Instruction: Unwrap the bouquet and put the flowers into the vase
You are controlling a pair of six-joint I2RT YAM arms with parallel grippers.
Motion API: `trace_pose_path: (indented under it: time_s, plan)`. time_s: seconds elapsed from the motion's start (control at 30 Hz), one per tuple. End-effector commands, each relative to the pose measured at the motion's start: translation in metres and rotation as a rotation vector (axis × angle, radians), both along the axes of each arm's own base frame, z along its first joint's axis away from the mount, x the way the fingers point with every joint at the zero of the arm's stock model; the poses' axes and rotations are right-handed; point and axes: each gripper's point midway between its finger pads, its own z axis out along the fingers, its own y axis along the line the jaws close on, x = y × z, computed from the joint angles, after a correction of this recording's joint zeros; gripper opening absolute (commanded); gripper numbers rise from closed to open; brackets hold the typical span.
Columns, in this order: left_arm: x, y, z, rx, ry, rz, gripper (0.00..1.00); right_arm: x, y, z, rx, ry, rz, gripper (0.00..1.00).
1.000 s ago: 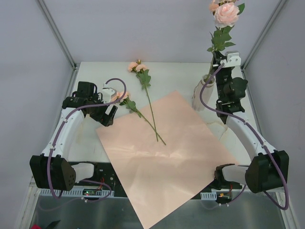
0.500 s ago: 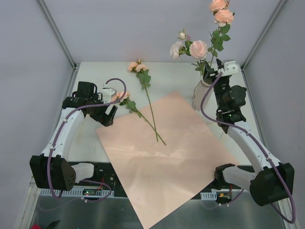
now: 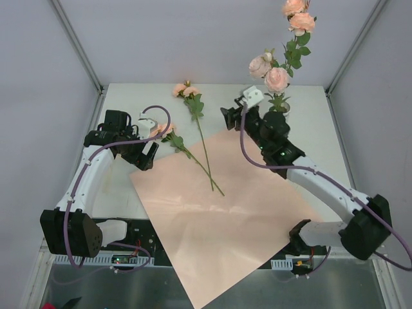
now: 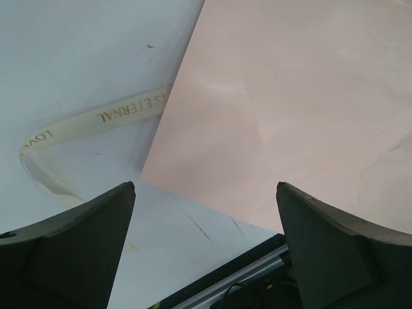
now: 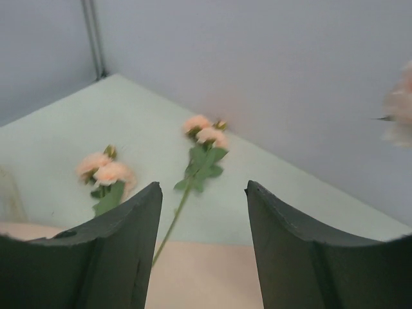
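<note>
Flowers (image 3: 195, 106) lie in two places when seen from above. Two stems rest on the white desk (image 3: 138, 96), heads toward the far edge, and their thin ends cross on the paper (image 3: 219, 219). More blooms (image 3: 278, 78) stand upright at the far right, their foot hidden behind my right arm (image 3: 309, 177). The pink paper lies flat and open, and its near corner hangs past the desk's front edge. Pale grey walls (image 3: 180, 38) close the space, with metal posts (image 3: 77, 45) running up from the far corners. My left jaws hang near the sheet's left corner, and my right jaws reach in over its far corner.

From my left wrist, the jaws stand wide with nothing between them. Below them are the paper (image 4: 290, 96) edge and bare desk (image 4: 96, 45). A cream ribbon (image 4: 96, 119) with gold lettering curls there and runs under the sheet.

From my right wrist, the jaws are parted and empty. Past them the two stems (image 5: 205, 138) lie on the desk (image 5: 64, 129), the paper (image 5: 206, 277) sits nearest, and behind are the wall (image 5: 257, 58) and a post (image 5: 92, 38). A blurred bloom shows at the right edge.
</note>
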Motion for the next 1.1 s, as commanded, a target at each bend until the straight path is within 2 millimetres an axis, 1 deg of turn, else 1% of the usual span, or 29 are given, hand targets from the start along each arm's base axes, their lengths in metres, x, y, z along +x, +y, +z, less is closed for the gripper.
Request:
trace_pose_path:
  time_s: [0.0,0.03,0.07,0.1,0.13,0.17,0.2,0.23,0.27,0.3,0.33,0.37,0.4,0.43,0.47,0.5,0.67,0.7,0.73,0.77,0.8,0.83,0.87,0.93,0.97,1.07]
  plan:
    - [0.003,-0.001,0.011,-0.017,-0.028,0.016,0.91,0.014,0.063,-0.07,-0.086,0.319,0.127,0.58]
    - [0.003,0.0,0.011,-0.015,-0.029,0.014,0.91,0.014,0.068,-0.095,-0.136,0.411,0.123,0.57]
    - [0.002,0.0,0.011,-0.013,-0.031,0.017,0.91,0.018,0.076,-0.105,-0.145,0.456,0.123,0.57]
    - [0.003,0.001,0.011,-0.01,-0.033,0.015,0.91,0.02,0.086,-0.143,-0.204,0.555,0.146,0.57]
    - [0.003,0.001,0.011,-0.008,-0.034,0.015,0.91,0.028,0.097,-0.133,-0.191,0.554,0.158,0.55]
    - [0.003,0.001,0.012,-0.008,-0.039,0.015,0.91,0.029,0.102,-0.146,-0.211,0.596,0.171,0.54]
    - [0.003,0.001,0.012,-0.008,-0.039,0.015,0.92,0.027,0.111,-0.173,-0.249,0.665,0.205,0.53]
    - [0.003,0.001,0.012,-0.008,-0.037,0.015,0.92,0.031,0.121,-0.169,-0.241,0.665,0.228,0.5]
    - [0.003,0.001,0.012,-0.009,-0.038,0.016,0.91,0.027,0.128,-0.177,-0.252,0.685,0.254,0.49]
    - [0.003,0.001,0.012,-0.009,-0.035,0.016,0.91,0.024,0.137,-0.193,-0.276,0.717,0.292,0.48]
    - [0.003,0.001,0.011,-0.006,-0.035,0.014,0.92,0.023,0.141,-0.199,-0.288,0.728,0.305,0.48]
    - [0.002,0.001,0.01,-0.008,-0.029,0.015,0.92,0.024,0.15,-0.196,-0.292,0.721,0.318,0.48]
    - [0.002,0.001,0.009,-0.007,-0.027,0.013,0.92,0.027,0.15,-0.216,-0.322,0.757,0.294,0.48]
    - [0.002,0.001,0.009,-0.005,-0.026,0.013,0.91,0.03,0.15,-0.221,-0.334,0.762,0.276,0.47]
    - [0.002,0.001,0.007,-0.004,-0.022,0.011,0.91,0.037,0.152,-0.218,-0.334,0.753,0.254,0.47]
    - [0.003,0.002,0.008,-0.002,-0.024,0.011,0.92,0.043,0.146,-0.233,-0.363,0.775,0.207,0.47]
    - [0.003,0.002,0.006,0.0,-0.022,0.004,0.91,0.057,0.143,-0.253,-0.425,0.805,0.135,0.47]
    - [0.004,0.002,0.006,0.001,-0.021,0.003,0.91,0.059,0.145,-0.26,-0.441,0.817,0.127,0.47]
    - [0.003,0.002,0.006,0.0,-0.019,0.005,0.91,0.065,0.14,-0.264,-0.454,0.815,0.094,0.47]
    - [0.004,0.001,0.006,-0.003,-0.02,0.004,0.91,0.066,0.14,-0.275,-0.472,0.828,0.085,0.47]
    - [0.004,0.001,0.006,-0.004,-0.017,0.003,0.91,0.068,0.138,-0.279,-0.483,0.833,0.069,0.47]
    - [0.004,0.001,0.005,-0.004,-0.018,0.004,0.91,0.071,0.139,-0.279,-0.484,0.828,0.064,0.47]
    - [0.004,0.001,0.005,-0.004,-0.017,0.004,0.91,0.073,0.138,-0.287,-0.491,0.838,0.055,0.47]
    - [0.004,0.002,0.005,-0.002,-0.018,0.006,0.91,0.078,0.137,-0.291,-0.484,0.85,0.038,0.47]
    - [0.003,0.002,0.005,-0.001,-0.017,0.005,0.91,0.08,0.135,-0.297,-0.487,0.859,0.026,0.47]
    - [0.003,0.003,0.004,0.005,-0.017,0.004,0.91,0.087,0.134,-0.3,-0.47,0.872,0.01,0.47]
